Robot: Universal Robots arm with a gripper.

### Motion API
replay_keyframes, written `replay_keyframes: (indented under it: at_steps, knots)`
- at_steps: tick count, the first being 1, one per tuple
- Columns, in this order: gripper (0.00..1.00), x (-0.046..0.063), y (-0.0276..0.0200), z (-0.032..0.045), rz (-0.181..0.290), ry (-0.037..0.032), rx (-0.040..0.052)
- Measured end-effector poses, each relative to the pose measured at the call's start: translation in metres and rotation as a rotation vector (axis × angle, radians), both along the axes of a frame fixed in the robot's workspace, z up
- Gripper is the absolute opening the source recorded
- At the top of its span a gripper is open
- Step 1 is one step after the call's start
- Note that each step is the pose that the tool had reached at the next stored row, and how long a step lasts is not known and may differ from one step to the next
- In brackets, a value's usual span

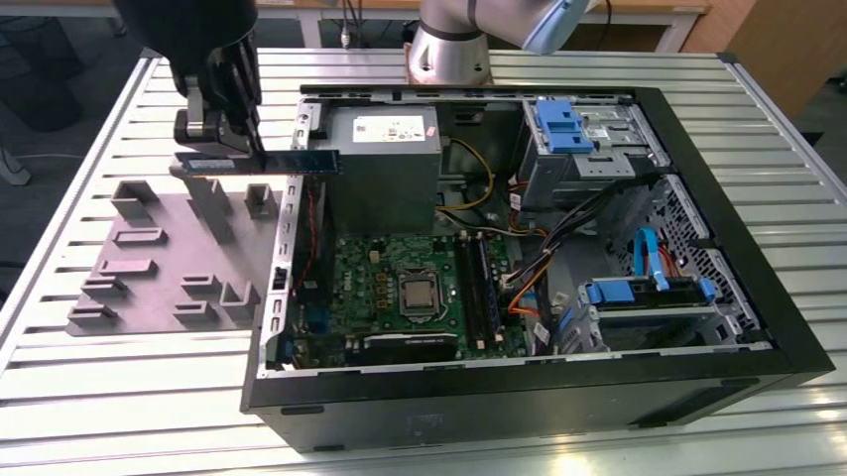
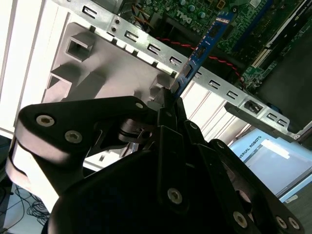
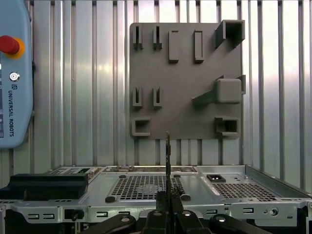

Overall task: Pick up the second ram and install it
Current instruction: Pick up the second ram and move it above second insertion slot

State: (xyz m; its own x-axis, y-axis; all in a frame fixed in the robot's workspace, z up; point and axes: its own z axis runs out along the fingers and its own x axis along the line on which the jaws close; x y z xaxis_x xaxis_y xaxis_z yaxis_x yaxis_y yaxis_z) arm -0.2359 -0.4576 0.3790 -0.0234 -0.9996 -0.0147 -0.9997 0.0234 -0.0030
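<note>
My fingers [image 1: 242, 111] are clamped on the second ram [image 1: 265, 162], holding it level in the air, well clear of the slatted metal counter [image 1: 119, 397]. In the exterior view the stick hangs over the far edge of the grey fixture plate [image 1: 146, 288]. Its free end reaches across the side wall of the open computer case [image 1: 741, 297]. In the second wrist view I see the stick jutting out from between the fingers, pointing toward the green motherboard [image 2: 195, 12]. In the first wrist view it shows edge-on as a thin upright line, with the case wall below it and the fixture plate beyond.
</note>
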Motion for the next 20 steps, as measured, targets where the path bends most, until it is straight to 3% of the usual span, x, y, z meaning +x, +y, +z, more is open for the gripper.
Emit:
replay_keyframes:
  at_steps: [20]
  knots:
    - [0.14, 0.0046, 0.0000, 0.0000, 0.000, 0.0000, 0.0000]
